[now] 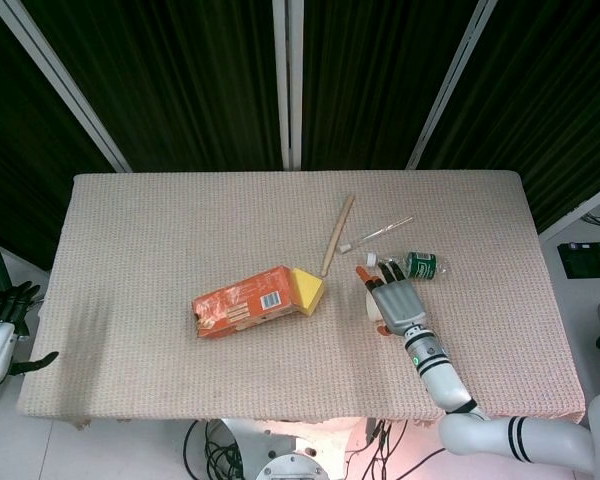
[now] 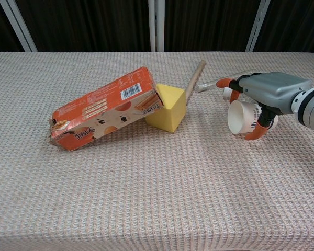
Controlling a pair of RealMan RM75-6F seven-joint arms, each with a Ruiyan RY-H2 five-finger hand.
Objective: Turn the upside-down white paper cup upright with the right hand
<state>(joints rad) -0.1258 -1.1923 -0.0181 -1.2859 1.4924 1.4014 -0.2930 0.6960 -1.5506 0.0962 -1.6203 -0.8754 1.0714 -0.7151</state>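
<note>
Count on desk (image 1: 160,210): one white paper cup (image 2: 242,117), one orange carton (image 2: 102,107), one yellow block (image 2: 167,107), one wooden stick (image 2: 194,79), one plastic bottle (image 1: 421,265), one clear tube (image 1: 385,230).

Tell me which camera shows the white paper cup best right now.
The chest view. There the white paper cup lies on its side, open mouth facing left, with the right hand draped over it, a fingertip curling under it. In the head view the right hand covers the cup almost completely; only a white sliver shows.
</note>
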